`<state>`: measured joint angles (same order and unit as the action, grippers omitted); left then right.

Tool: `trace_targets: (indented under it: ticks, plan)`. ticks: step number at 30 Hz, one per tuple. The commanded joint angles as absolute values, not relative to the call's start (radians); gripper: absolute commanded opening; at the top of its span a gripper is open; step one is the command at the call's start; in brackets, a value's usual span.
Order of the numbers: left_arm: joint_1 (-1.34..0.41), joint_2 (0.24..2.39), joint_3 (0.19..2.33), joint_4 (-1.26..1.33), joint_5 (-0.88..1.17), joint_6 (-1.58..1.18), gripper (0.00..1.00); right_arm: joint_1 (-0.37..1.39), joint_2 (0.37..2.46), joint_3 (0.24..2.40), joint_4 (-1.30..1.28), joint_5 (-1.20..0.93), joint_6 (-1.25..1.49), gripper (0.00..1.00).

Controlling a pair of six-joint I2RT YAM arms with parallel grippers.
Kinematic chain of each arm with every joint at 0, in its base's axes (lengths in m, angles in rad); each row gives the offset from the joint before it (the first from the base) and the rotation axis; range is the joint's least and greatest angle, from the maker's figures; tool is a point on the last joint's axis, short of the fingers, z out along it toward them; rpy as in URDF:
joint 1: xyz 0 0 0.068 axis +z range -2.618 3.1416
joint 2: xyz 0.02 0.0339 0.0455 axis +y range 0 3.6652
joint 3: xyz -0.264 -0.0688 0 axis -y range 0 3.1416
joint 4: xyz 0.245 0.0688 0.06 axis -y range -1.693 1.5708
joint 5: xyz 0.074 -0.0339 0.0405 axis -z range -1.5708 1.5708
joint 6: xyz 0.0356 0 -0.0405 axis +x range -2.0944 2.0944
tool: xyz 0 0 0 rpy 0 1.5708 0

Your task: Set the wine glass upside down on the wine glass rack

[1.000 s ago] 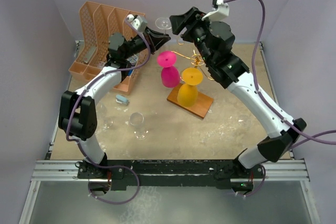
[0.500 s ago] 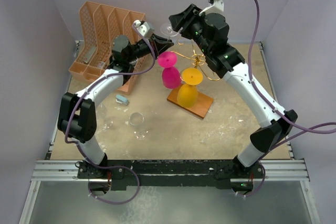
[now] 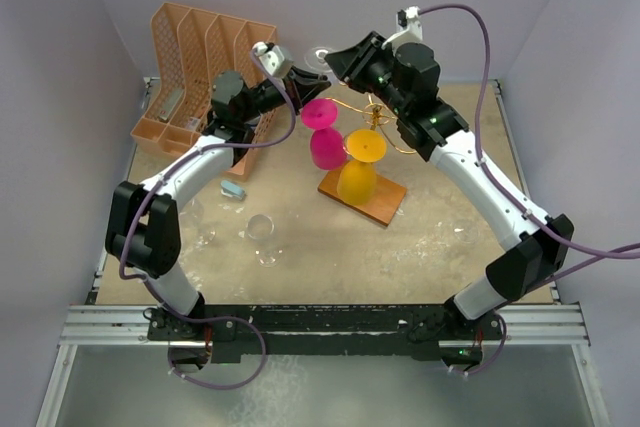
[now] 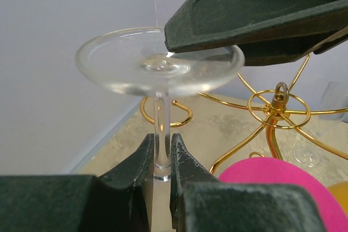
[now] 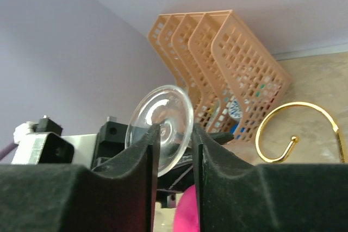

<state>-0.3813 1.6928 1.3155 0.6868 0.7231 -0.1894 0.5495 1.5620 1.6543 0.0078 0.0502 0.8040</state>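
the wine glass (image 4: 122,63) is up in the air at the far side of the table (image 3: 440,237), between the two arms, above and behind the wine glass rack (image 3: 376,113). it is turned foot upward: the left wrist view shows the round clear foot on top and the thin stem running straight down from it, while the bowl is hidden below the fingers. the left tool (image 4: 162,158) is closed to a narrow gap on that stem, with one dark fingertip (image 4: 138,161) pressed on each side low on the stem. the right tool (image 5: 174,139) comes in from the opposite side at the level of the foot. its two padded fingers stand a little apart with the edge of the foot between them, and in the left wrist view one finger lies across the top of the foot. whether it actually clamps the foot or only brackets it i cannot tell. the rack stands near the middle of the table on its brown wooden base, its gold curled arms spreading from a central post with a ring at its top. two coloured glasses sit on it upside down, a pink glass (image 3: 322,142) nearer the left arm and a yellow glass (image 3: 359,173) just beside it toward the front. an orange file organizer (image 3: 195,47) stands at the far left, and a clear glass (image 3: 262,232) stands upright on the table in front of the left arm.
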Motion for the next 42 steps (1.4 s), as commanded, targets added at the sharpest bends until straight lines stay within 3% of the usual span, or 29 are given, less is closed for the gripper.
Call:
trace_targets:
  ticks: [1,8,20,26,42]
  plan:
    - [-0.386,1.630,1.311,0.745,0.712,-0.147,0.00,0.543,1.503,1.610,0.148,-0.057,0.900,0.26]
    - [-0.387,1.590,1.286,0.673,0.678,-0.069,0.04,0.542,1.494,1.575,0.199,-0.097,0.995,0.00]
    - [-0.388,1.455,1.165,0.619,0.516,-0.010,0.44,0.542,1.466,1.524,0.262,-0.091,1.139,0.00]
    - [-0.387,1.379,1.117,0.525,0.389,-0.034,0.49,0.541,1.467,1.519,0.240,-0.030,1.214,0.00]
    - [-0.387,1.171,1.070,0.380,0.067,-0.215,0.50,0.535,1.423,1.474,0.142,0.156,1.274,0.00]
